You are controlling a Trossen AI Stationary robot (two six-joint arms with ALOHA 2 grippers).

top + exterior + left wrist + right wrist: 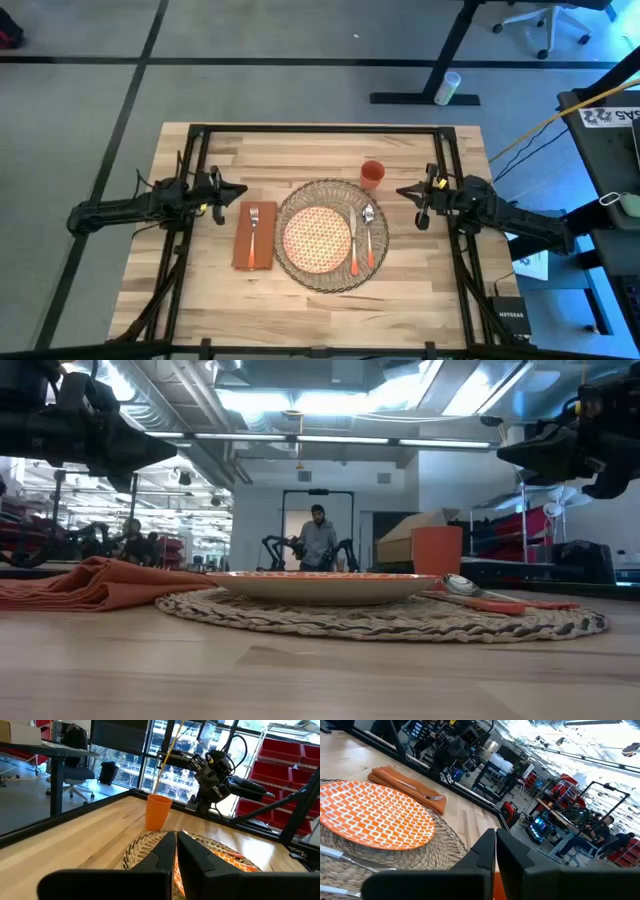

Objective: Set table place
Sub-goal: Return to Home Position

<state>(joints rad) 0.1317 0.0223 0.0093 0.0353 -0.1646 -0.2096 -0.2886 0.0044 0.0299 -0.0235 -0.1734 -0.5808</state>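
Observation:
On the table (200, 290) lies a round woven placemat (331, 275) with an orange patterned plate (317, 238) on it. A spoon (368, 235) and a knife (356, 240) with orange handles lie on the mat's right part. A fork (254, 232) rests on the rust-orange napkin (253, 240) left of the mat. An orange cup (372, 174) stands upright beyond the mat. My left gripper (240, 192) hovers shut above the table left of the mat. My right gripper (402, 192) hovers shut to the right of the cup.
Black frame bars (320, 130) run along the table's far edge and down both sides. Bare wood lies along the near edge and in the far left corner. A person (318, 540) stands in the room far behind the table.

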